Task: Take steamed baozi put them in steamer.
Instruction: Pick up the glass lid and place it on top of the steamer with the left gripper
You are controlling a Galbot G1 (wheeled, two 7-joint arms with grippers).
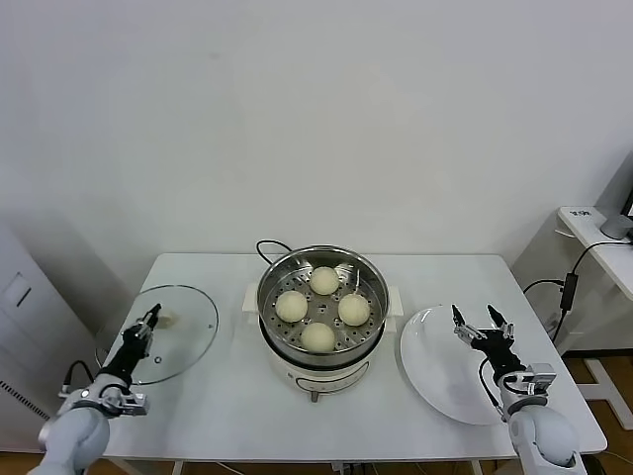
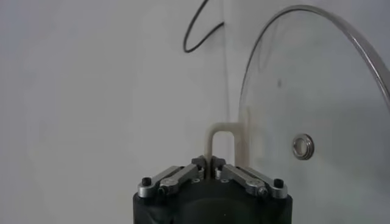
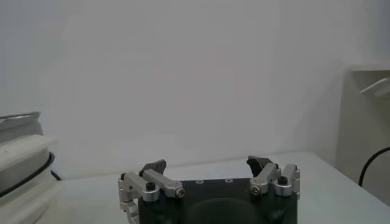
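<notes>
Four steamed baozi (image 1: 317, 307) sit in the steamer (image 1: 319, 327); left end effector (image 1: 150, 320) clenched on the glass lid's handle (image 2: 223, 143), right end effector (image 1: 482, 324) released above the white plate (image 1: 440, 371).

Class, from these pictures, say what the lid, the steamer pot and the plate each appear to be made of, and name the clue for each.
Lid: probably clear glass; the table shows through it, and its rim looks metal.
Steamer pot: likely polished steel; shiny grey walls and a perforated tray, on a white, seemingly plastic base.
Plate: glossy white, perhaps ceramic, though the material cannot be told for certain.
</notes>
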